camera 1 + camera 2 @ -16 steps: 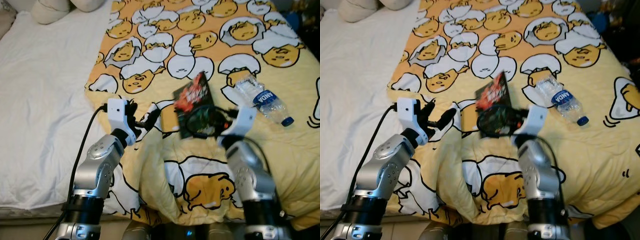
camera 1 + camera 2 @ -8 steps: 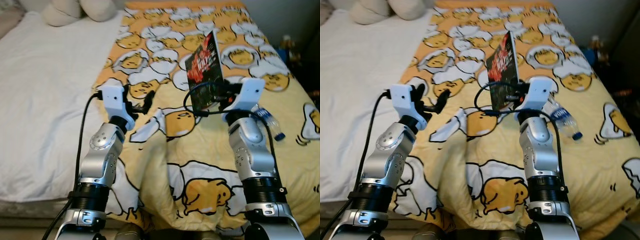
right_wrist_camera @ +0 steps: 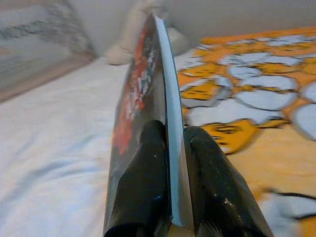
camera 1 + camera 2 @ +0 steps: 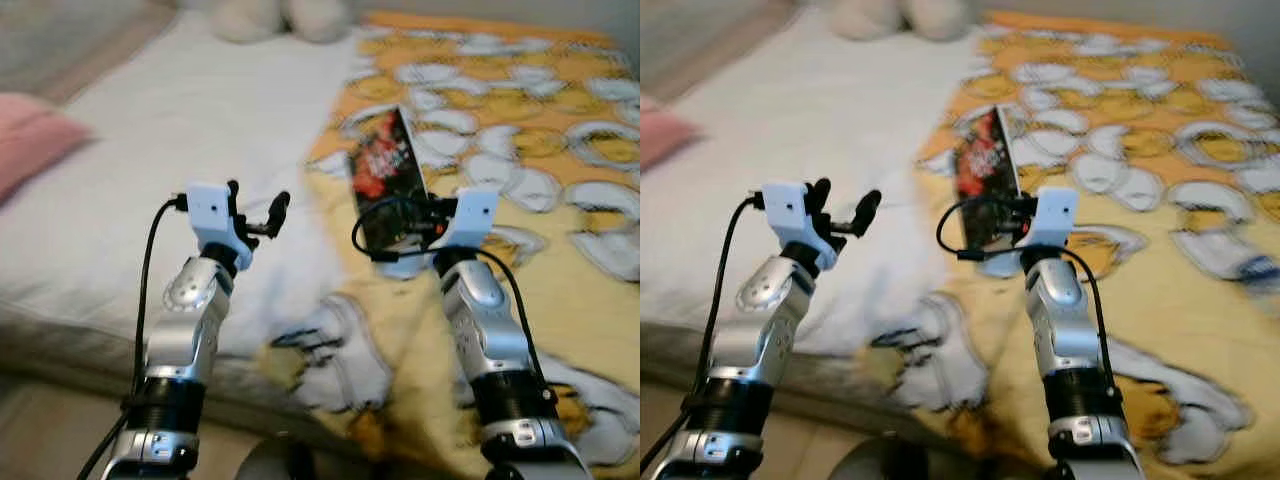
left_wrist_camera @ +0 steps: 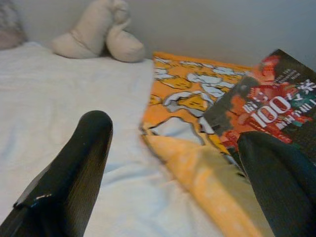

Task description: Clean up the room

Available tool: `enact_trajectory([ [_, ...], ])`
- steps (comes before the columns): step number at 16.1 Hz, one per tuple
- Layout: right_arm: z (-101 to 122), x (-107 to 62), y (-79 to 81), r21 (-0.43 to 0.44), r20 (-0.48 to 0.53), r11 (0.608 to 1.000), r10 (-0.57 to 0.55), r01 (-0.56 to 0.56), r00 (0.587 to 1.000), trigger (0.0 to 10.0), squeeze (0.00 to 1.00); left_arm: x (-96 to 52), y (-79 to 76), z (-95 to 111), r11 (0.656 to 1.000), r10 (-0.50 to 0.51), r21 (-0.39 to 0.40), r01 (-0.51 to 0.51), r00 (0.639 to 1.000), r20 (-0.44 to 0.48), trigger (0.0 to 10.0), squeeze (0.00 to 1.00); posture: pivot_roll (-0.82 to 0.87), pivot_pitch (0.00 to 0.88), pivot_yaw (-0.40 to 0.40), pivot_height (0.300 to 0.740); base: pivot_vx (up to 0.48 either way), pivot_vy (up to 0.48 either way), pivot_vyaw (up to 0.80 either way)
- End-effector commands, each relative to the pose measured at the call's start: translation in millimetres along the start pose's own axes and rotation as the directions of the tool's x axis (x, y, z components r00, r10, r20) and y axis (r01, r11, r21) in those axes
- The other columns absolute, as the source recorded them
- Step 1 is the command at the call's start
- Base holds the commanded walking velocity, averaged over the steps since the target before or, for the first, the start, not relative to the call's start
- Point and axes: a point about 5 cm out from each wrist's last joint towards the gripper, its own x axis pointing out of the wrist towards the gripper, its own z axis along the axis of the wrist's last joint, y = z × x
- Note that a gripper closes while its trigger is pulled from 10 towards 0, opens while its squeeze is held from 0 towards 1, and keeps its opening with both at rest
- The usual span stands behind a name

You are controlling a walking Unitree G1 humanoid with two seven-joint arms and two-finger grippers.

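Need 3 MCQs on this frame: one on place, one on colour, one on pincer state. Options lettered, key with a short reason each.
1. Where is the book?
A. Flat on the white sheet
B. Held upright in the right pincer above the bed
C. On the floor

2. What colour is the pillow at the robot's far left?
A. Pink
B. Blue
C. Green

3. What state is the left pincer in?
A. Shut on the book
B. Shut on the blanket
C. Open, holding nothing

Key:
1 B: the right wrist view shows both black fingers clamped on the book's lower edge, with it standing up.
2 A: a pink pillow lies on the white sheet.
3 C: the left wrist view shows its fingers spread apart with only bedding between them.
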Motion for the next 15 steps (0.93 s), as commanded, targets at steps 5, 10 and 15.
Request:
enact_trajectory([
  [5,2,-7.4,-18.4,-0.024,0.041,0.997,-0.074,0.075,0.996,0.0,0.00,0.6,-0.6,2,0.999,-0.042,0.028,0.042,0.999,0.003,10.0,0.00,0.01,0.056,0.022,0.740,0.000,0.480,0.35],
  [10,-10,-20.3,-40.7,-0.013,0.018,0.976,-0.219,0.219,0.976,0.0,0.00,8.3,-9.0,-5,0.993,-0.117,0.031,0.118,0.992,-0.038,10.0,0.00,-0.04,0.036,0.068,0.740,0.000,0.480,-0.20],
  [15,-5,-23.6,-44.4,-0.043,0.046,0.972,-0.229,0.231,0.972,0.0,0.00,17.7,-21.6,-5,0.984,-0.177,0.015,0.177,0.984,-0.034,10.0,0.00,-0.09,0.036,0.095,0.740,0.000,0.478,0.00],
])
